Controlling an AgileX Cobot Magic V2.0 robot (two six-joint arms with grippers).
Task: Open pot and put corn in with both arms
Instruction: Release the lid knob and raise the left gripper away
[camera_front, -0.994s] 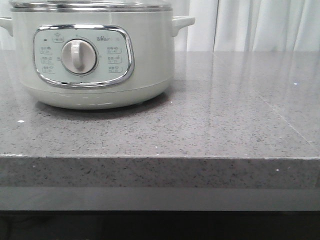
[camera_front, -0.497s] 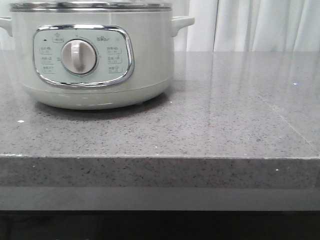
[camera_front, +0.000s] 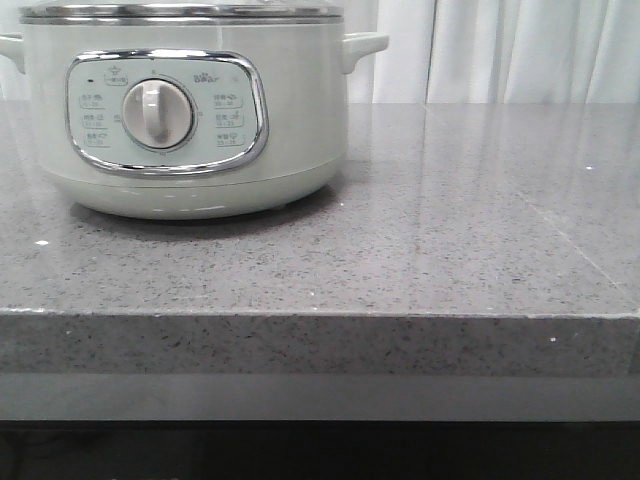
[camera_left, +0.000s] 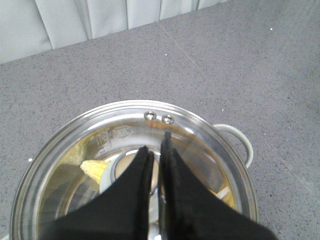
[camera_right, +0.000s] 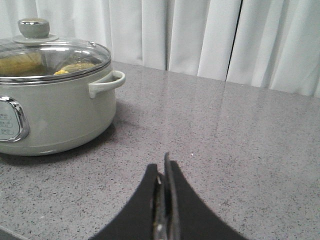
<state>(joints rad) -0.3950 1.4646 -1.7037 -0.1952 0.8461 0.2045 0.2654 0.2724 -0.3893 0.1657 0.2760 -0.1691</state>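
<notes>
The pale-green pot (camera_front: 290, 120) stands at the back left of the counter, its dial facing me. Its steel-rimmed glass lid (camera_right: 55, 52) lies on it, and the lid's knob (camera_right: 33, 27) is free. The yellow corn (camera_left: 92, 167) lies inside the pot and shows through the glass, also in the right wrist view (camera_right: 75, 66). My left gripper (camera_left: 156, 145) hangs above the lid's middle, shut and empty. My right gripper (camera_right: 160, 162) is shut and empty over bare counter to the right of the pot. Neither gripper shows in the front view.
The grey speckled counter (camera_front: 450, 220) stretches right of the pot, with its front edge (camera_front: 320, 318) near me. White curtains (camera_right: 210, 35) hang behind. The pot's side handle (camera_right: 107, 82) sticks out toward my right gripper.
The lid's rim at the top of the front view has settled slightly lower onto the pot. My left gripper has risen and closed. Nothing else has moved.
</notes>
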